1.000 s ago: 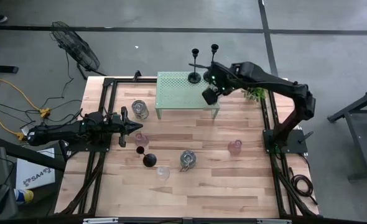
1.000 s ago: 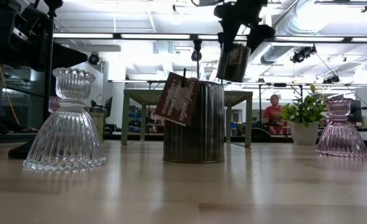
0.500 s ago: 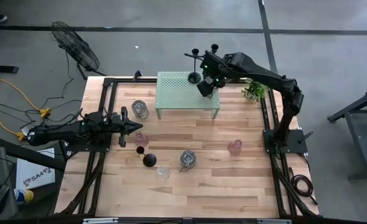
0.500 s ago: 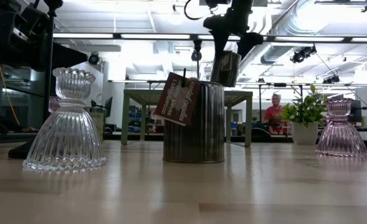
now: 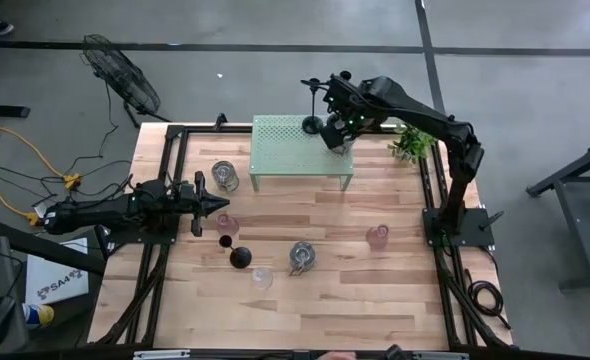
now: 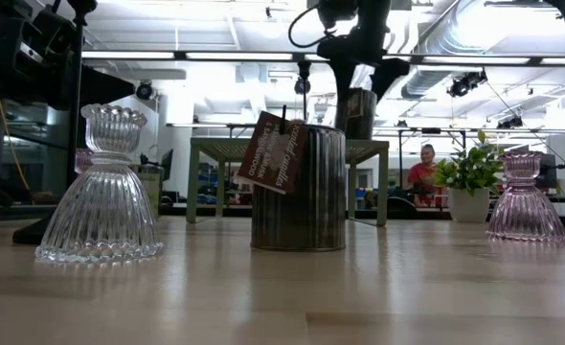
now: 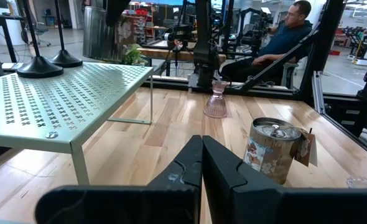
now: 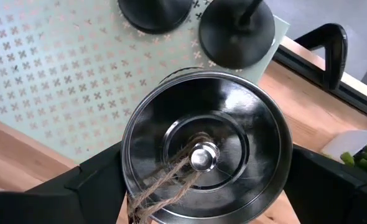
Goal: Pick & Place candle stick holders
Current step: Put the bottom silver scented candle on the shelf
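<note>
My right gripper (image 5: 335, 135) is shut on a squat silvery jar (image 8: 205, 155) over the far right corner of the pale green shelf (image 5: 290, 150). Two black candlesticks (image 5: 313, 124) stand on their round bases on the shelf just beside the jar. A third black candlestick (image 5: 239, 256) stands on the table. More silvery jars (image 5: 225, 176) (image 5: 302, 257), pink cups (image 5: 378, 237) (image 5: 227, 224) and a clear cup (image 5: 262, 278) stand on the wood. My left gripper (image 5: 220, 203) waits shut and empty at the table's left. My right gripper pinches the jar's round wall between its two fingers (image 8: 102, 180), one on each opposite side (image 8: 129, 168). The fingers come from above, pointing down. The jar stays upright, lid and twine up; whether its bottom touches the shelf I cannot tell.
A small leafy plant (image 5: 408, 148) stands at the far right beside the shelf. The low view has a tagged jar (image 6: 302, 187), a clear glass holder (image 6: 101, 192) and a pink one (image 6: 527, 196) close by. A person (image 7: 283, 37) sits beyond the table.
My right gripper has carried the silvery jar toward the table's far edge, from the shelf's right near side to a spot beside the two black candlesticks. The jar has stayed upright in the hold.
</note>
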Robot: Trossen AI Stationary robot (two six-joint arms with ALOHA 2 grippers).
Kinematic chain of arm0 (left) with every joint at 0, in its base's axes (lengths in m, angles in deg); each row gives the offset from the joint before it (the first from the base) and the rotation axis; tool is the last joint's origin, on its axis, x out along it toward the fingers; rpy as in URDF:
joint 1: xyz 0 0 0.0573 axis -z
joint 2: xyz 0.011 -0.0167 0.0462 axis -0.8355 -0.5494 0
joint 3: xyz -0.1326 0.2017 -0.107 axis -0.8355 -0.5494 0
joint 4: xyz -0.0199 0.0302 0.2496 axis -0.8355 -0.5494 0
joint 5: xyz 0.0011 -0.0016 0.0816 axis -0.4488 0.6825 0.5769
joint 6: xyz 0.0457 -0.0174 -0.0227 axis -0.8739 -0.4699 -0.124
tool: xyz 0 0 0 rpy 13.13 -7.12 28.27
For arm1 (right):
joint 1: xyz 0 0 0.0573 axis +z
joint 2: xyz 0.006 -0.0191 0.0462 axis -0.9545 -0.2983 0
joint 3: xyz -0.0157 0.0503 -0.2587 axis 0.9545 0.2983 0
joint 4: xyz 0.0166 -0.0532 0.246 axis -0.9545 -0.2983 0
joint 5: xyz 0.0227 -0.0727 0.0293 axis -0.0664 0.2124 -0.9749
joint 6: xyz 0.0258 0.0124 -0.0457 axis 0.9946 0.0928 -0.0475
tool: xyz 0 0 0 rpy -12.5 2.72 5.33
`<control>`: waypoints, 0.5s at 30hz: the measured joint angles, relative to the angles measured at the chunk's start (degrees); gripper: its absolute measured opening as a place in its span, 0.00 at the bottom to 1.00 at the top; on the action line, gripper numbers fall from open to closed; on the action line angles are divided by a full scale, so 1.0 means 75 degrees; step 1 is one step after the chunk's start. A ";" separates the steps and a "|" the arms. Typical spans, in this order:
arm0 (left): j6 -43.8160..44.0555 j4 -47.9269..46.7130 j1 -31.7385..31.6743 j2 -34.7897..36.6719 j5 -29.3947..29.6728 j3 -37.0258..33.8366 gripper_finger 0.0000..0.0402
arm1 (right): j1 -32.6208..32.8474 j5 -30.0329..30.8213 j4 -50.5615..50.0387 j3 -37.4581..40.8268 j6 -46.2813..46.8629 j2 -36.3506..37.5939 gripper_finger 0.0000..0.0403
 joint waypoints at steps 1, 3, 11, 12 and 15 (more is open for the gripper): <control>0.0000 -0.0001 0.0001 0.0001 0.0000 0.0000 0.00 | -0.0026 -0.0003 -0.0016 0.0000 0.0003 -0.0029 0.86; -0.0002 0.0000 0.0000 0.0000 0.0000 0.0000 0.00 | -0.0048 -0.0050 -0.0022 0.0000 0.0006 -0.0076 0.86; -0.0001 0.0001 0.0001 -0.0001 0.0000 0.0000 0.00 | -0.0147 -0.0265 0.0026 0.0015 -0.0087 -0.0226 0.86; -0.0002 -0.0001 0.0001 0.0001 -0.0003 0.0000 0.00 | -0.0147 -0.0261 0.0025 0.0015 -0.0087 -0.0224 0.86; 0.0000 -0.0001 -0.0001 0.0001 -0.0003 0.0000 0.00 | -0.0172 -0.0245 0.0033 0.0015 -0.0150 -0.0224 0.87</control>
